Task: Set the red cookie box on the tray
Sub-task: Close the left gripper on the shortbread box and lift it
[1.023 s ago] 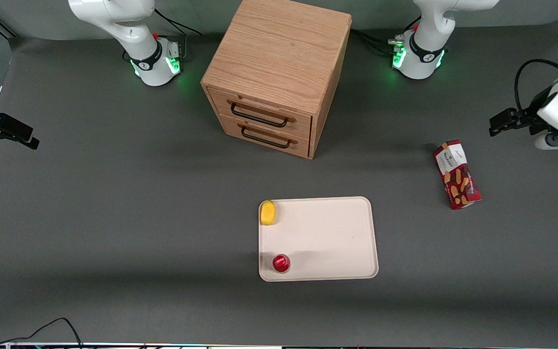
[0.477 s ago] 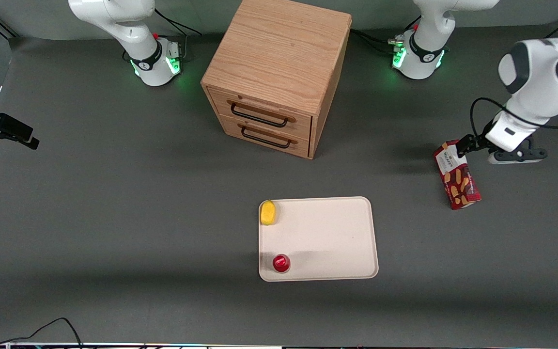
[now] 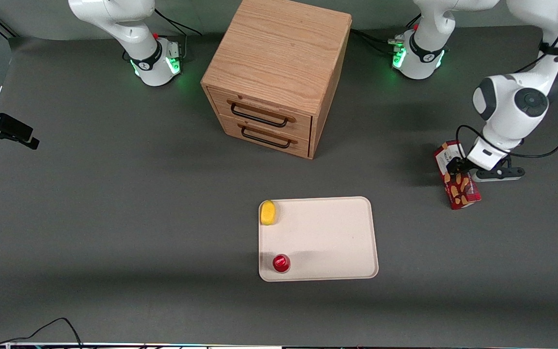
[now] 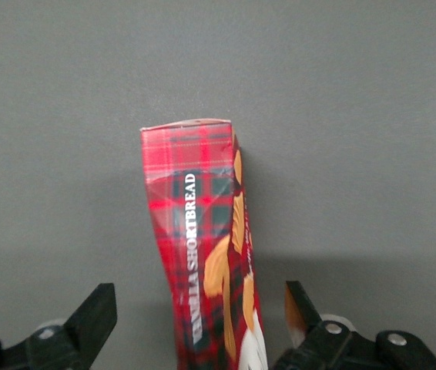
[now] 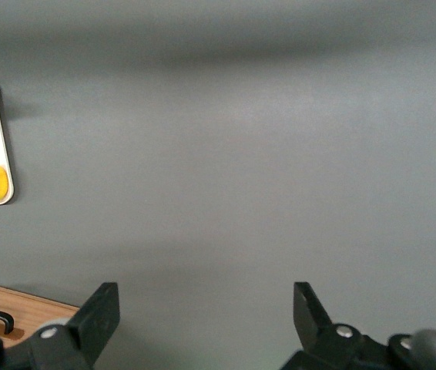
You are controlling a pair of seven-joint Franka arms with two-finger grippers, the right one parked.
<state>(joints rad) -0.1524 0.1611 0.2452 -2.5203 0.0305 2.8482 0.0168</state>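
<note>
Even, diffuse overhead lighting, with soft shadows and little glare.

The dark grey table [image 3: 114, 203] is lit evenly in the front view, and a broad soft band of shadow is cast across it on the side nearest the camera. A faint shadow is thrown beside the wooden drawer cabinet [image 3: 279, 72] and under the left arm's gripper [image 3: 456, 164], which is poised with fingers spread over the red cookie box [image 3: 459, 186]. Green glow is spilled onto the table by the arm bases. The tray [image 3: 327, 237] is rendered bright but not blown out. In the left wrist view the box print is seen sharply, a dim shadow lying alongside it; the fingers [image 4: 95, 316] are slightly soft.
</note>
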